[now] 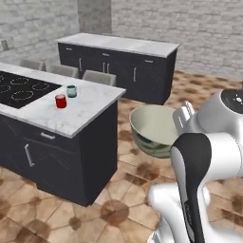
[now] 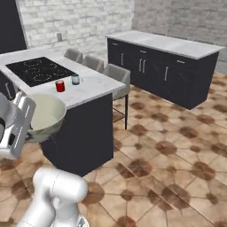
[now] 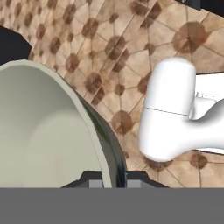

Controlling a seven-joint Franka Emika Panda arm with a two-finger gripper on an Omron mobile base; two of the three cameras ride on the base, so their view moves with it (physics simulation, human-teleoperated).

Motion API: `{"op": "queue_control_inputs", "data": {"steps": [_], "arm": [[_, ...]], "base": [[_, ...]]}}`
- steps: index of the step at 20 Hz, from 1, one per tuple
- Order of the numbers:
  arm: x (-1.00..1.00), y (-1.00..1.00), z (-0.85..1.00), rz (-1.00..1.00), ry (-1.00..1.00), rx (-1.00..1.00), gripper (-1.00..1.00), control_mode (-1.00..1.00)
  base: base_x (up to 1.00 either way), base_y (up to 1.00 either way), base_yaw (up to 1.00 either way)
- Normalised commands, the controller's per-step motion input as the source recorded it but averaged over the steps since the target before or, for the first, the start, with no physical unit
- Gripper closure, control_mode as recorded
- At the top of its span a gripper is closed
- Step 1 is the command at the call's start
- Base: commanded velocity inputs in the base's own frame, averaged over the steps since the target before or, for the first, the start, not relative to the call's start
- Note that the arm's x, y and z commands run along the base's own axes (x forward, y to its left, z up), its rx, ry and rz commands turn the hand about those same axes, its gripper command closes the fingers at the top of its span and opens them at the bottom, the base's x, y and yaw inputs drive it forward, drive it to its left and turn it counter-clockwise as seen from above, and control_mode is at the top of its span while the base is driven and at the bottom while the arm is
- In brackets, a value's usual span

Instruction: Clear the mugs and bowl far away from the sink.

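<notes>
The bowl (image 1: pixel 151 129), pale and wide with a greenish-cream inside, hangs in mid-air over the tiled floor (image 2: pixel 177 146), pinched by its rim and tipped only slightly just off the near end of the island counter (image 1: pixel 76 116). The gripper (image 3: pixel 114 180) is clamped on that rim, its jaws nearly together with the thin wall between them, as the hand view shows edge-on. Two mugs already stand on the marble beside the black stovetop (image 1: pixel 21 88): the red mug (image 1: pixel 60 101) and, near it, the teal-banded mug (image 1: pixel 71 91).

The risk lies in the hold: a broad bowl carried by one edge could likely swing or slip out, and a drop here would land it on the floor, not the counter. Coming in to set it down, the tilted bowl might also clip the counter's edge or knock the two mugs if placed too close to them.
</notes>
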Motion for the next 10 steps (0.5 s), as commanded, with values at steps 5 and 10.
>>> {"op": "queue_control_inputs", "data": {"steps": [5,10], "arm": [[0.00,0.00,0.00,0.00,0.00,0.00,1.00,1.00],[0.00,0.00,0.00,0.00,0.00,0.00,1.00,1.00]], "base": [[1.00,-0.31,0.00],[1.00,-0.16,0.00]]}}
